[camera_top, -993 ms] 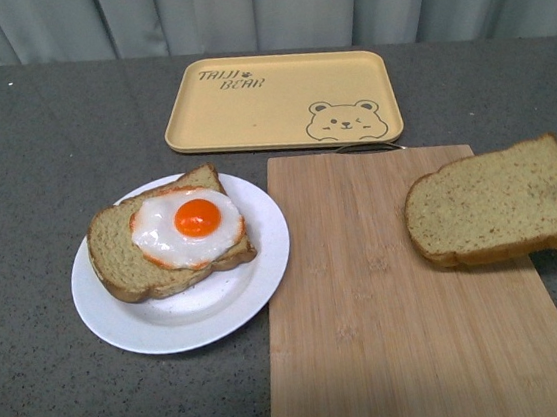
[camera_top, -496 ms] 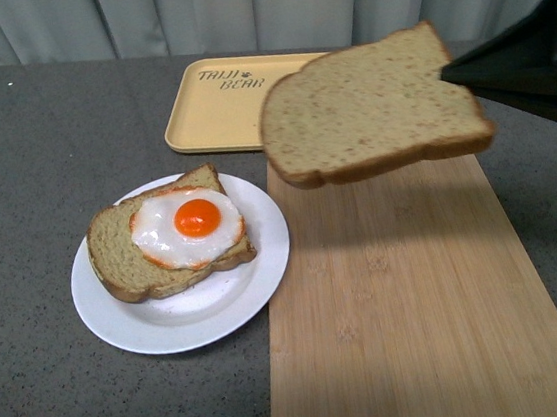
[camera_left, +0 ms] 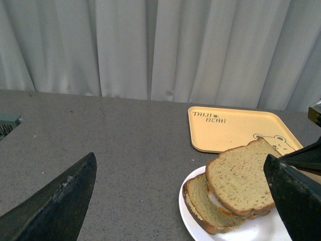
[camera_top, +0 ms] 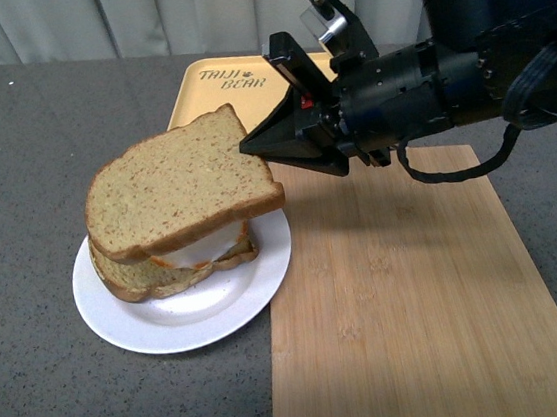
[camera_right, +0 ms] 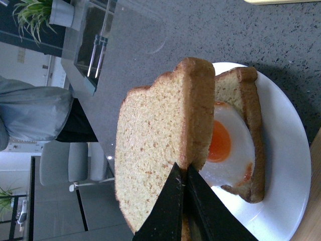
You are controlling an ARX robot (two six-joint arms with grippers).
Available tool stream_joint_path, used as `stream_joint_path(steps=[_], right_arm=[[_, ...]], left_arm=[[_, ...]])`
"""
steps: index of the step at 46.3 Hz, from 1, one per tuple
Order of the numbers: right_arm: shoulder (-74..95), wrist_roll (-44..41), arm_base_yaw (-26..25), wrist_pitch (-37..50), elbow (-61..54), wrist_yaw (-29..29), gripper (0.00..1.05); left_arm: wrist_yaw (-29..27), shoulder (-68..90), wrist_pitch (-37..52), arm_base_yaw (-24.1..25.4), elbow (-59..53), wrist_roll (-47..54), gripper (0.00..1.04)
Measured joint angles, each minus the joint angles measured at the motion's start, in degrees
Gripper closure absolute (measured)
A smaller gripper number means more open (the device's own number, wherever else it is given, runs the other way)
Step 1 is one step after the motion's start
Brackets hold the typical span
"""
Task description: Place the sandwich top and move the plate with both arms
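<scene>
The sandwich top (camera_top: 175, 185), a plain speckled slice, hangs tilted just above the egg-bearing bread slice (camera_top: 130, 276) on the white plate (camera_top: 172, 331). My right gripper (camera_top: 251, 146) is shut on the top's crust edge, reaching in from the right. In the right wrist view its jaws (camera_right: 183, 168) pinch the sandwich top (camera_right: 150, 150) beside the fried egg (camera_right: 220, 140) and plate (camera_right: 286, 165). My left gripper (camera_left: 179, 159) is open, its fingers wide apart short of the plate (camera_left: 189, 221) and the sandwich top (camera_left: 241, 175). The left arm is outside the front view.
A bamboo cutting board (camera_top: 399, 295) lies right of the plate, touching its rim. A yellow bear tray (camera_top: 246, 101) sits behind, near the curtain. The right arm spans the board's far end. Grey tabletop lies left of the plate.
The right gripper lifted the sandwich top off the cutting board, carried it left and lowered it over the egg slice on the plate. The plate has not moved.
</scene>
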Motion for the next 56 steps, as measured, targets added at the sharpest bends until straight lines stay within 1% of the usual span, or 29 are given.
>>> stream_joint_path(steps=[3, 14, 18, 22, 24, 26, 27, 29, 30, 31, 32, 33, 34, 35, 36, 37, 39, 41, 45, 52, 54, 56], right_arm=[[1.81, -0.76, 0.7, -1.9, 2.34, 0.17, 1.04], [7.96, -0.61, 2.23, -4.31, 8.41, 1.75, 1.04], [9.18, -2.38, 2.75, -8.24, 10.1, 3.65, 1.02], [9.2, -4.42, 2.75, -10.1, 10.29, 6.75, 0.88], [8.46, -5.64, 2.34, -8.74, 9.4, 10.12, 0.77], [7.26, -6.56, 1.7, -8.09, 8.09, 12.46, 0.7], [6.19, -6.88, 1.03, -7.06, 6.82, 13.92, 0.65], [4.76, -7.23, -0.04, -5.97, 5.6, 14.99, 0.56], [4.63, -8.92, 0.0, -0.85, 4.09, 20.74, 0.56], [4.5, -11.1, 0.0, 5.44, 2.14, 27.12, 0.6], [4.35, -15.54, 0.04, 14.93, -0.96, 37.59, 0.65], [4.2, -18.08, 0.0, 20.94, -3.41, 43.5, 0.68], [3.61, -21.75, -0.33, 30.16, -7.74, 50.86, 0.74], [3.08, -23.37, -0.61, 35.26, -10.51, 54.93, 0.77], [1.88, -26.08, -1.09, 42.01, -14.64, 60.15, 0.83], [0.17, -27.98, -1.75, 47.36, -18.27, 63.47, 0.88], [-3.67, -30.32, -3.15, 53.62, -23.52, 64.61, 0.97], [-7.87, -31.36, -4.46, 56.52, -27.32, 64.48, 1.04], [-11.26, -31.65, -5.27, 57.31, -29.27, 64.72, 1.04], [-11.23, -31.82, -5.49, 57.22, -30.21, 64.67, 1.04], [-13.55, -32.46, -6.91, 56.96, -33.22, 61.55, 1.04], [-18.47, -32.96, -8.5, 56.33, -38.75, 57.88, 1.04]], left_arm=[[0.02, 0.0, 0.0, 0.0, 0.0, -0.02, 0.07], [0.0, 0.0, 0.0, 0.0, 0.0, 0.0, 0.07], [0.02, 0.0, 0.0, 0.02, 0.0, 0.0, 0.07], [0.0, 0.0, 0.0, 0.02, 0.0, 0.0, 0.07], [0.02, 0.0, 0.0, 0.0, 0.0, 0.0, 0.07], [0.0, 0.0, 0.0, 0.02, 0.0, -0.02, 0.07], [0.0, 0.0, 0.0, 0.0, 0.0, 0.0, 0.07], [-0.04, 0.0, -0.02, 0.0, 0.0, 0.0, 0.07], [-0.02, 0.0, -0.02, 0.0, 0.0, 0.0, 0.07], [-0.02, 0.0, -0.02, 0.0, 0.0, -0.02, 0.07], [-0.02, 0.0, -0.02, 0.0, 0.0, -0.02, 0.07], [0.15, 0.0, -0.02, 0.0, 0.0, 0.02, 0.07], [0.13, 0.0, -0.02, 0.02, 0.0, 0.02, 0.07], [0.07, 0.0, -0.02, 0.02, 0.0, 0.0, 0.07], [0.02, 0.04, -0.02, 0.02, 0.0, 0.0, 0.07], [0.04, 0.07, -0.02, 0.02, 0.0, 0.0, 0.07], [0.02, 0.02, -0.04, 0.0, 0.0, 0.0, 0.07], [0.0, 0.02, -0.04, 0.0, 0.0, 0.0, 0.07], [0.02, 0.02, -0.04, 0.0, 0.0, 0.0, 0.07], [0.04, 0.0, -0.07, 0.02, 0.0, 0.0, 0.07], [0.11, 0.0, -0.07, 0.0, 0.0, 0.0, 0.07], [0.04, -0.13, -0.07, 0.02, 0.0, 0.0, 0.07]])
